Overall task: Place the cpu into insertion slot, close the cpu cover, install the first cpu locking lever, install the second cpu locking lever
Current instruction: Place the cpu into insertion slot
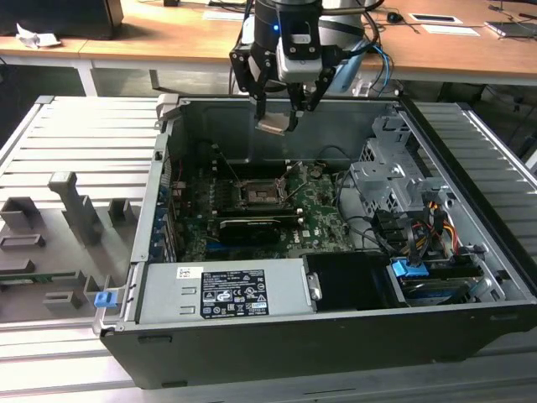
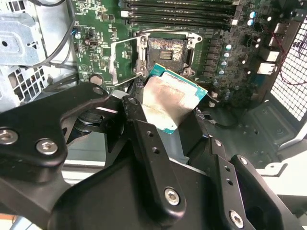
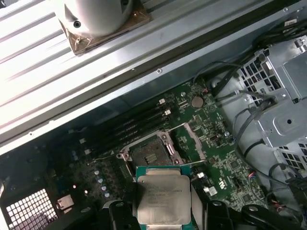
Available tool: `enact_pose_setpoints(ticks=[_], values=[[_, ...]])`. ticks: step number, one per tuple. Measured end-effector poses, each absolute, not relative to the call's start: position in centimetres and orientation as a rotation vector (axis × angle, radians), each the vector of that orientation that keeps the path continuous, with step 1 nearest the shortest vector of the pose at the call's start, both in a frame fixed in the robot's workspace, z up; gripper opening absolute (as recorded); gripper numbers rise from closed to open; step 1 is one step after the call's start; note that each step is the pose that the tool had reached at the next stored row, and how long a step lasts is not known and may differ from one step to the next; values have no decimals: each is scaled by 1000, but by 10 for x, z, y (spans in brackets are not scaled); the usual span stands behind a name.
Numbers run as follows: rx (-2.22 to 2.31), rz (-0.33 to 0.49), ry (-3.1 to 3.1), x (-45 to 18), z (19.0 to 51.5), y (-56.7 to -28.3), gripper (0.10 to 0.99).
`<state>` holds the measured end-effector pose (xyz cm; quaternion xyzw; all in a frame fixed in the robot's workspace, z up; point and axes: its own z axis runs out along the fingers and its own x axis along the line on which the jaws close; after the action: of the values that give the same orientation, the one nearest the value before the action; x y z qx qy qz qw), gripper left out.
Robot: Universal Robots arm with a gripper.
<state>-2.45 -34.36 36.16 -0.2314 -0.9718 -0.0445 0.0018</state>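
My gripper (image 1: 277, 120) hangs above the open computer case, shut on the cpu (image 1: 273, 126), a flat square chip with a dull silver top. In the second wrist view the cpu (image 2: 169, 101) (image 3: 162, 199) sits tilted between the black fingers (image 2: 144, 139), well above the motherboard. The insertion slot (image 1: 260, 195) (image 2: 165, 50) (image 3: 149, 154) lies below it, uncovered, with its dark pin field showing. A thin metal frame, the cpu cover (image 3: 195, 143) (image 2: 112, 60), stands swung open beside the socket. I can tell a thin locking lever apart from that frame.
Long memory slots (image 2: 177, 12) run beside the socket, and a black expansion card (image 1: 249, 227) lies on its near side. A power supply (image 1: 222, 290) fills the case front. A drive cage (image 1: 390, 176) and cables (image 1: 419, 231) crowd the exterior view's right. Grey fixtures (image 1: 75, 210) stand outside on the left.
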Motion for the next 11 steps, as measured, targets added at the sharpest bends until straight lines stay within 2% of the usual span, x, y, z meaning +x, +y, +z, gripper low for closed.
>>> enact_pose_setpoints(ticks=[11], values=[[-851,-139,-3019,-25,351,-344,537]])
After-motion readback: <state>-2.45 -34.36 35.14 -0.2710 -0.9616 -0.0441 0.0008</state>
